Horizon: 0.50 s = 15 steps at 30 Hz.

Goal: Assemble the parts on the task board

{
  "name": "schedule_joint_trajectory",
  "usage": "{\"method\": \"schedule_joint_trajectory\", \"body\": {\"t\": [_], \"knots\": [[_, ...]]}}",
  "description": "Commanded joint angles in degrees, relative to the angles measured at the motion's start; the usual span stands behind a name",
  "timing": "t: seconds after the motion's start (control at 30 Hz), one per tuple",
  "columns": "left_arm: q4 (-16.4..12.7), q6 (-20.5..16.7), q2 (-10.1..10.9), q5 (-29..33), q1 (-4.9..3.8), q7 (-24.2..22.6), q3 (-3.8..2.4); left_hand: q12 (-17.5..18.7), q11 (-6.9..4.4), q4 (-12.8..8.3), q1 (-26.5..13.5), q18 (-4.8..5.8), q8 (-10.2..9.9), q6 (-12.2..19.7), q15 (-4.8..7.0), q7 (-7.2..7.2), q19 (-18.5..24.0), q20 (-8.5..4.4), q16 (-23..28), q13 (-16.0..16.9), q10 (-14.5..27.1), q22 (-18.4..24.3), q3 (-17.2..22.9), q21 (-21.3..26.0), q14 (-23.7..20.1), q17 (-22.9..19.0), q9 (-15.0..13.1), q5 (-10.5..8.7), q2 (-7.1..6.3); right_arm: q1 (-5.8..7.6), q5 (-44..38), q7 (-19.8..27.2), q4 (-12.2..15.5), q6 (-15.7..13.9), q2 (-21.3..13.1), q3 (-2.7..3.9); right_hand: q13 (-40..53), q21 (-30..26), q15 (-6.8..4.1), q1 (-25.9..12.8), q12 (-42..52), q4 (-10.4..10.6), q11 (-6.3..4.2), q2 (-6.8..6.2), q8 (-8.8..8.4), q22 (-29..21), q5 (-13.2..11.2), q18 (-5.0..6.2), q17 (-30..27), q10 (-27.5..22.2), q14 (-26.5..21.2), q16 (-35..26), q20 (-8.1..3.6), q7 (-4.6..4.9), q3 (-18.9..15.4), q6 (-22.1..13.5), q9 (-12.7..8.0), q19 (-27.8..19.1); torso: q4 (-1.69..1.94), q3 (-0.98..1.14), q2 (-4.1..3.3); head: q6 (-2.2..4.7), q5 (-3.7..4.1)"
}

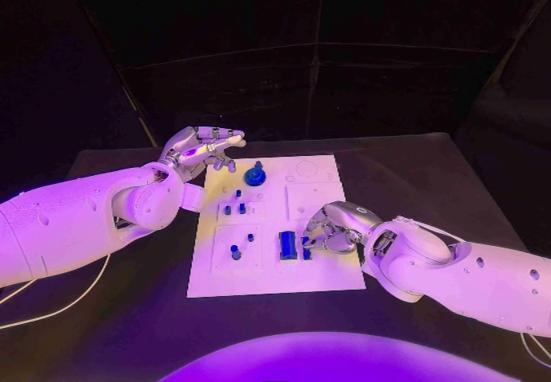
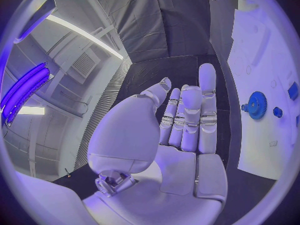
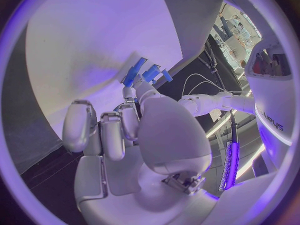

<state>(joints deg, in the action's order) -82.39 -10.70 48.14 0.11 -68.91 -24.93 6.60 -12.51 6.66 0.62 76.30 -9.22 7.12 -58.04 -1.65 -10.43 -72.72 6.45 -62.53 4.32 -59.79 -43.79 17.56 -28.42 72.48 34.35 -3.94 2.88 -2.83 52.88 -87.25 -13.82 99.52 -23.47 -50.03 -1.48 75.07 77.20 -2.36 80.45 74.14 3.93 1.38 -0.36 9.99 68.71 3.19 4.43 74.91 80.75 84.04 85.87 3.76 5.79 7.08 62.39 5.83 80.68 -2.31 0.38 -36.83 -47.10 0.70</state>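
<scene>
Right hand (image 1: 333, 229) works at the blue block (image 1: 287, 244) on the board (image 1: 324, 274).
The board lies in the middle of the dark surface (image 1: 425, 179). The right hand is over the board's right side, fingers (image 3: 129, 92) curled down, touching a small blue part (image 3: 150, 73) just beside the block; I cannot tell if they hold it. The left hand (image 1: 197, 148) hovers off the board's far left corner, fingers apart, holding nothing. A blue gear (image 1: 255, 174) sits on the board near that hand.

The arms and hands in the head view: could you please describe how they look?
Both arms are smooth, rounded white shells. The left hand and right hand are silver, with jointed metallic fingers. Thin pale cables trail beside the left arm.
</scene>
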Motion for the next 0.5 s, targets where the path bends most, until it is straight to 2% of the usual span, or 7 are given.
{"method": "schedule_joint_trajectory", "body": {"t": [0.03, 0.27, 0.5], "knots": [[0.0, 0.7, -0.1, 0.1, -0.08, -0.2, -0.04, -0.2, -0.01, -0.4, 0.4, -1.1, 0.2, 0.5, 0.16, -0.13, -0.1, 0.49, -0.3, -0.1, 0.6, 0.1, -0.1, 0.3, -0.4, 0.0, 0.1, -0.06, -0.03, 0.05, -0.6, 0.0, 0.0, 2.1, 0.0, -0.04, 1.0, -0.1, -0.6, 1.0, -0.4, -0.6, -0.37, 0.64, 0.39, -0.1, 0.8, 0.17, 7.7, 0.0, 4.5, 0.0, -0.43, -0.08, 0.1, 0.5, 0.1, -0.1, 0.03, -0.02, -0.02, -0.07, 0.02], [0.1, 0.8, -0.1, 0.1, -0.08, -0.2, -0.03, -0.3, 0.01, -0.3, 0.3, -1.1, 0.2, 0.5, 0.13, -0.16, -0.1, 0.5, -0.4, -0.1, 0.6, 0.1, -0.1, 0.3, -0.4, 0.0, 0.1, -0.05, 0.06, 0.05, -0.8, -0.4, -0.1, 2.7, 0.1, -0.04, 1.0, -0.1, -0.72, 1.0, -0.4, -0.7, -0.52, 0.79, 0.6, -0.1, 1.0, 0.17, 7.7, 0.0, 4.5, 0.0, -0.54, -0.29, 0.2, 1.1, 0.1, -0.1, 0.0, 0.0, 0.0, -0.09, -0.03], [0.2, 0.8, -0.2, 0.1, -0.08, -0.2, -0.03, -0.3, 0.01, -0.3, 0.3, -1.1, 0.2, 0.5, 0.13, -0.16, -0.1, 0.5, -0.4, -0.1, 0.6, 0.1, -0.1, 0.3, -0.4, 0.0, 0.1, -0.05, 0.06, 0.05, -2.0, -0.9, -0.7, -0.2, 0.5, -0.04, 0.9, -0.1, -0.87, 1.6, -0.5, -1.2, -0.59, 1.25, 0.21, -0.1, 1.0, 0.17, 7.7, -0.1, 4.5, 0.0, -0.74, -0.25, 0.8, 0.8, -0.1, -0.1, -0.03, 0.0, -0.03, -0.04, 0.0]]}}
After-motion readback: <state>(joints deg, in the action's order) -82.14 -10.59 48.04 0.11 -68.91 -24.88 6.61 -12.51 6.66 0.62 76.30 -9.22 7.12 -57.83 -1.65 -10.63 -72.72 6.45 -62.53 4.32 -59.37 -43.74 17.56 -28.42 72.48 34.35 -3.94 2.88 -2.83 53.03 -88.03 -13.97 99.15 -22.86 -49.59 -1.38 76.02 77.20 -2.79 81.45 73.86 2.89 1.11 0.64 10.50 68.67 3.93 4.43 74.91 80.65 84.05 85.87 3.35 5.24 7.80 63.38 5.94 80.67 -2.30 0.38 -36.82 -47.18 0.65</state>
